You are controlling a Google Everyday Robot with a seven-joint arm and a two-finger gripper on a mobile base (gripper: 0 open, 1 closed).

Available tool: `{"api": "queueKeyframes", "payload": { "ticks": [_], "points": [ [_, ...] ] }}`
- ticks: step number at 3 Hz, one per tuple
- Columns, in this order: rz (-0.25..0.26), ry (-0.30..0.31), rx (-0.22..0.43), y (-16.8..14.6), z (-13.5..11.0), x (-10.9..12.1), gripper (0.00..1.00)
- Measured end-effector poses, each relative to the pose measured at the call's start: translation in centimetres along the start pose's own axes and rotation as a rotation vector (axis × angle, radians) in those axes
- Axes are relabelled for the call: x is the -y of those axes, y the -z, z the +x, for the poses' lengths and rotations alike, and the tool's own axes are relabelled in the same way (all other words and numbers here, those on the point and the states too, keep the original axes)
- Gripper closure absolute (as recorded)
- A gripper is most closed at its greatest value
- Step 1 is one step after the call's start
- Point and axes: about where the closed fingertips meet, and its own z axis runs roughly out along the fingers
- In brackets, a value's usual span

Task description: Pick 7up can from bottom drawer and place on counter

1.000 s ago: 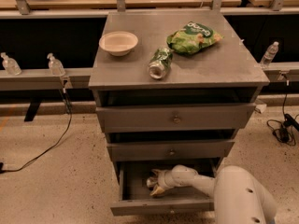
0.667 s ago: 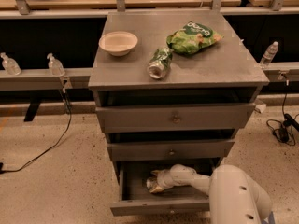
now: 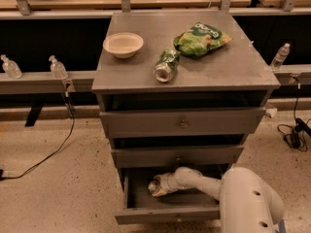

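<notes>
Down in the bottom drawer (image 3: 165, 216) the jaws are by the 7up can (image 3: 154, 188), holding it or not I cannot tell; lifting it to the worktop (image 3: 228, 68) is left.

Dim warm overhead light, faint sheen on counter (image 3: 228, 64), hand (image 3: 155, 187) in shadowed bottom drawer (image 3: 167, 215)

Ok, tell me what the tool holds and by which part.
Cannot tell. The tool is inside the open bottom drawer with a shiny can at its tip; whether it grips the can, or where, does not show.
</notes>
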Motion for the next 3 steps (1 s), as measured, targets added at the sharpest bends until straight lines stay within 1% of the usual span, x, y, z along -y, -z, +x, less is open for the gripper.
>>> {"api": "queueKeyframes", "payload": {
  "ticks": [1, 2, 3],
  "points": [
    [0.011, -0.013, 0.078, 2.2, -2.6, 0.9, 1.0],
    [0.047, -0.034, 0.229, 5.0, -5.6, 1.9, 1.0],
    [0.092, -0.062, 0.39, 8.4, -7.4, 2.0, 1.0]
  ]
}}
